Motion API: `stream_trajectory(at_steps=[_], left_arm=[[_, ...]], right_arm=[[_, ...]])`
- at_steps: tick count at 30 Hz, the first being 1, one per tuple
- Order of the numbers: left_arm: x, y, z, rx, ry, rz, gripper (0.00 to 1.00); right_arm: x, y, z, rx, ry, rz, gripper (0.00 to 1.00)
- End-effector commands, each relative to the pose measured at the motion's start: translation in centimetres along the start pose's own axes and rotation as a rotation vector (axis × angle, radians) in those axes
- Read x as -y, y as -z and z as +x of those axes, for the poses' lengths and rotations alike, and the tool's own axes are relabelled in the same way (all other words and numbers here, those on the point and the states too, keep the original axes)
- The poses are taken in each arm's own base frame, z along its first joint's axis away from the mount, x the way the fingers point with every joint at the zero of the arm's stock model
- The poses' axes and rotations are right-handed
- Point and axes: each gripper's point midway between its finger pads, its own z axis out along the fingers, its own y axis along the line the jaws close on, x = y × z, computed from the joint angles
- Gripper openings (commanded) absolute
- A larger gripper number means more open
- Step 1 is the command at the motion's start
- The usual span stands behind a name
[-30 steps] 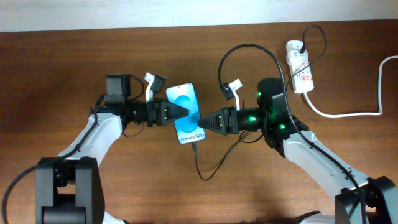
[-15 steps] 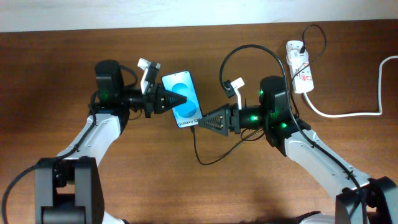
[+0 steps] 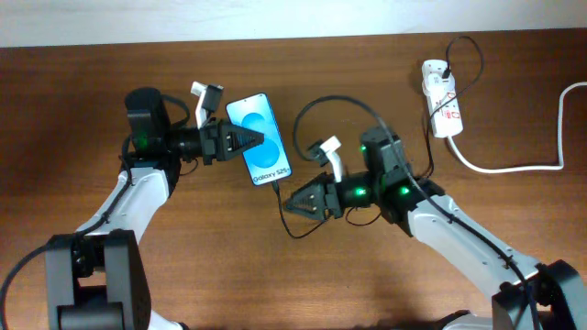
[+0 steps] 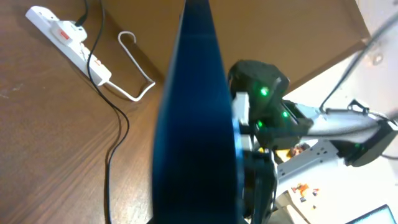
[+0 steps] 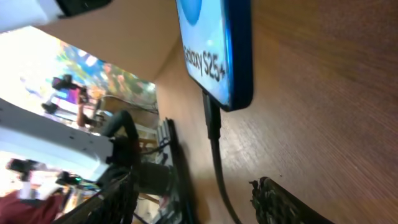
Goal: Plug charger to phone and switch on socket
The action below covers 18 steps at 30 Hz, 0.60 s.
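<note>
Holding the phone (image 3: 260, 139) is the left gripper (image 3: 246, 140), closed on it from the left long edge. The blue screen faces up, and the phone shows edge-on in the left wrist view.

- Phone: the "Galaxy S25+" end points toward the right arm.
- Charger (image 5: 215, 146): the plug tip sits in the phone's lettered short end. The thin black cable runs off over the table (image 3: 211, 275) and passes in front of the right fingers.
- Right gripper (image 3: 290, 203): jaws spread wide, gripping nothing, just beside the plugged end.
- Socket (image 3: 442, 96): a white strip at the table's far right, well apart from the phone — a black lead and a thick white cord (image 3: 514, 168) are attached.
</note>
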Motion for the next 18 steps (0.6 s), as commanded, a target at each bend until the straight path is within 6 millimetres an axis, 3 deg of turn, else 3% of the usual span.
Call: stream_trajectory(at_steps=[1, 9, 18], left_arm=[[0.1, 0.1, -0.4, 0.002, 0.049, -0.001, 0.00], [0.2, -0.1, -0.3, -0.003, 0.057, 0.004, 0.00], [0.5, -1.0, 0.0, -0.023, 0.056, 0.019, 0.00]], right_arm=[[0.1, -0.8, -0.7, 0.027, 0.081, 0.089, 0.54], [-0.4, -0.7, -2.7, 0.100, 0.060, 0.082, 0.43], [-0.6, -0.7, -2.9, 0.107, 0.011, 0.071, 0.31]])
